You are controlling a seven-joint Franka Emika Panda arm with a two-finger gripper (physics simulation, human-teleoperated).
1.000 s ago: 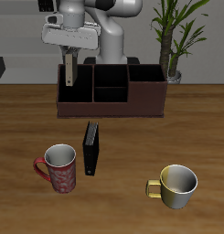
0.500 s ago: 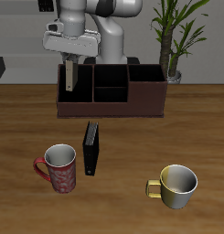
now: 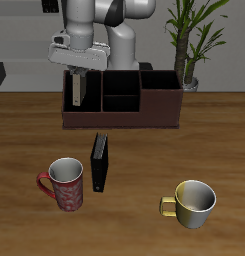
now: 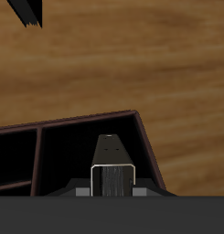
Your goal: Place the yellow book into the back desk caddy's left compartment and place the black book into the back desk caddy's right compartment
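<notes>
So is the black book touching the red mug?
Apart. The exterior view shows a strip of bare table between the black book and the red mug, which stands beside it nearer the front edge.

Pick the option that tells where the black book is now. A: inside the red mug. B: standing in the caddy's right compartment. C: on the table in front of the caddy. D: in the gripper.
C: the black book rests on the table between the back desk caddy and the mugs.

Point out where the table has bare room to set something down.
Bare wood lies between the black book and the yellow mug, and before the back desk caddy. It is crowded where the red mug stands close beside that book.
</notes>
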